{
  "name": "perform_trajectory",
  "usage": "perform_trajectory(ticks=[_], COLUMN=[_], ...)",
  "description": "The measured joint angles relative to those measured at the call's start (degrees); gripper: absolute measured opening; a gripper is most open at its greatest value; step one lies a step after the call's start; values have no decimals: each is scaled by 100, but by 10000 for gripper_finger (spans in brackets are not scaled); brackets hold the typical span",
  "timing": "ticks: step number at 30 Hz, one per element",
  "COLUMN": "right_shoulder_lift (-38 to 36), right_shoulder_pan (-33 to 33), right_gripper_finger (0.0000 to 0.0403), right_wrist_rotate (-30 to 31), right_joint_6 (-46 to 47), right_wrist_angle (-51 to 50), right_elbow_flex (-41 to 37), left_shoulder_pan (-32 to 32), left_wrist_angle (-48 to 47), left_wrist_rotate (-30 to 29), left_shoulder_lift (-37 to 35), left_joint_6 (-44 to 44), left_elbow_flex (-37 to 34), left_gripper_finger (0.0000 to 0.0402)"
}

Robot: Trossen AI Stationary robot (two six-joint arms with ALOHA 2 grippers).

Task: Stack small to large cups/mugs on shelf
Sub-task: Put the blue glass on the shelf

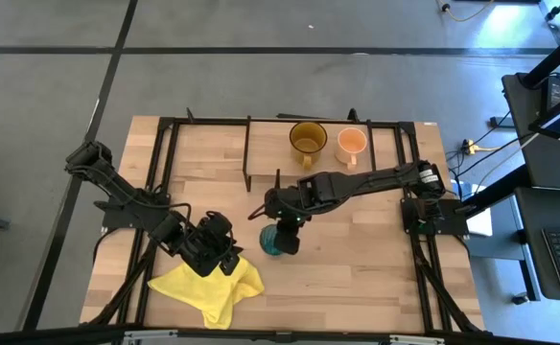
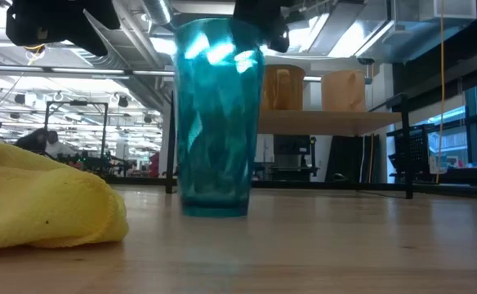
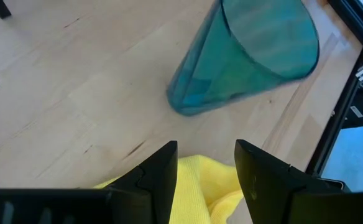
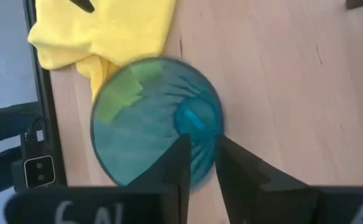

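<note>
The teal tumbler stands upright on its base on the table, near the middle. My right gripper is just above it, pointing down, open. One finger is inside the rim and the other outside. The amber mug and the pale-orange mug stand side by side on the shelf at the far side of the table. My left gripper hangs open over the yellow cloth, left of the tumbler, with nothing between its fingers. My right gripper's fingers straddle the tumbler's rim from above, one inside and one outside. A gap shows between them, and I cannot tell whether either finger touches the wall. The tumbler stands upright on the table.
The yellow cloth lies crumpled near the table's front left. A black metal frame runs along the table's sides and far edge. Bare wood lies to the right of the tumbler.
</note>
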Motion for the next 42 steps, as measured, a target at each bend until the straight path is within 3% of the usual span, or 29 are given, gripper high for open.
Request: perform_trajectory(ticks=[12, 17, 23, 29, 33, 37, 42], right_shoulder_lift=[-7, -13, -26, -28, -128, -229, -337], right_shoulder_pan=[2, 109, 580, 1206, 1679, 2151, 2621], right_gripper_finger=[75, 75, 75, 75, 75, 75, 75], right_wrist_rotate=[401, 924, 1732, 2037, 2400, 3157, 4209], right_joint_6=[-362, -1279, -1889, -932, 118, 1238, 2620], right_wrist_angle=[-273, -806, -1873, -2462, -2488, -2280, -2173], right_elbow_flex=[318, 1084, 2064, 2662, 2656, 2663, 2656], left_shoulder_pan=[47, 212, 579, 1109, 1224, 1228, 1356], left_wrist_angle=[236, 811, -193, -390, -448, -773, -704], left_wrist_rotate=[-80, 780, 971, 1815, 2410, 2588, 2590], left_shoulder_lift=[0, 41, 48, 152, 513, 968, 1190], left_joint_6=[521, 2911, 5672, 7577, 8799, 9899, 10511], left_elbow_flex=[0, 290, 1175, 1535, 1644, 1749, 1849], left_gripper_finger=[154, 154, 154, 154, 154, 154, 154])
